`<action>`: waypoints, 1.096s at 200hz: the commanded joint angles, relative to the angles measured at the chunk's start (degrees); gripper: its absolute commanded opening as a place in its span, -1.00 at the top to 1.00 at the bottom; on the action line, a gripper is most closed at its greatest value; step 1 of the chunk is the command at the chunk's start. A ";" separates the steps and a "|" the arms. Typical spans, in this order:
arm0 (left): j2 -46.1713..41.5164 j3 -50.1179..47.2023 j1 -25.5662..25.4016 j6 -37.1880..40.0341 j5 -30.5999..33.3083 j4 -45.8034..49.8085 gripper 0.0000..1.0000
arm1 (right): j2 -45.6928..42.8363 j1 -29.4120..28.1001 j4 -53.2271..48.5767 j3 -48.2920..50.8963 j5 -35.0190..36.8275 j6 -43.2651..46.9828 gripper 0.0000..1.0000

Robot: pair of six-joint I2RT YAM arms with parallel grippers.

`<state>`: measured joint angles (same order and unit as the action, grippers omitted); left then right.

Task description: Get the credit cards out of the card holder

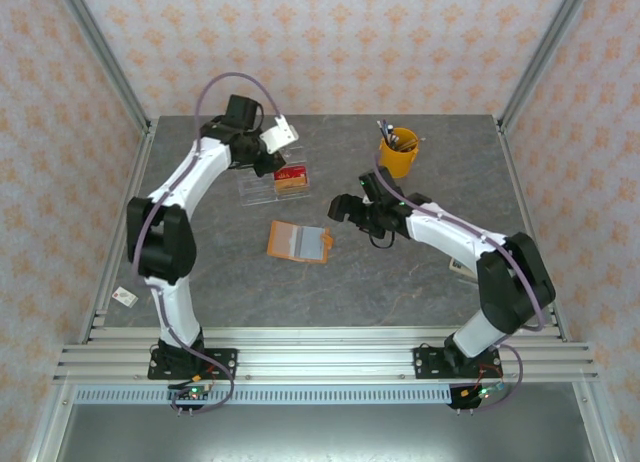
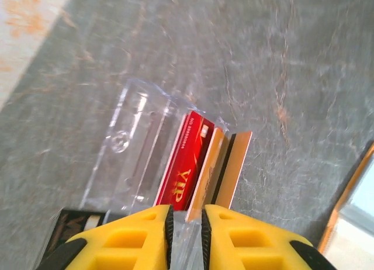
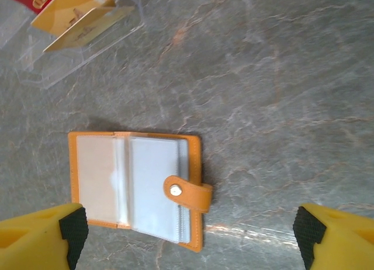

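Worktop (image 1: 420, 282): grey, marbled.
Card holder (image 1: 299, 241): laid open mid-worktop; sleeves seemingly empty, though hazily seen.
Right jaws: held wide open above it.
Credit cards (image 2: 184, 165): stood in clear tray (image 2: 125, 141) beyond.
Left jaws: narrowly parted above the tray; nothing between them.

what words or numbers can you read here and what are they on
"VIP": gold letters on the red card, standing in the clear tray.
Small print along that card's edge: too blurred to read.
Print on the tan cards: too small to read.
Card holder: no text visible.
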<state>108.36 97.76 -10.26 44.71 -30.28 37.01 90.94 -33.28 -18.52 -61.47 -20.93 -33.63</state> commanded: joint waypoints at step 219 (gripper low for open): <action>-39.89 -37.26 2.00 -74.53 20.87 0.34 -1.00 | 24.92 -14.04 -15.40 -21.68 13.46 0.07 -0.20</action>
<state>68.20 59.92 -8.60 -26.61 -5.04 34.30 114.72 -48.56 -30.85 -81.43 -10.66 -34.22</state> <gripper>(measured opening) 0.995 0.600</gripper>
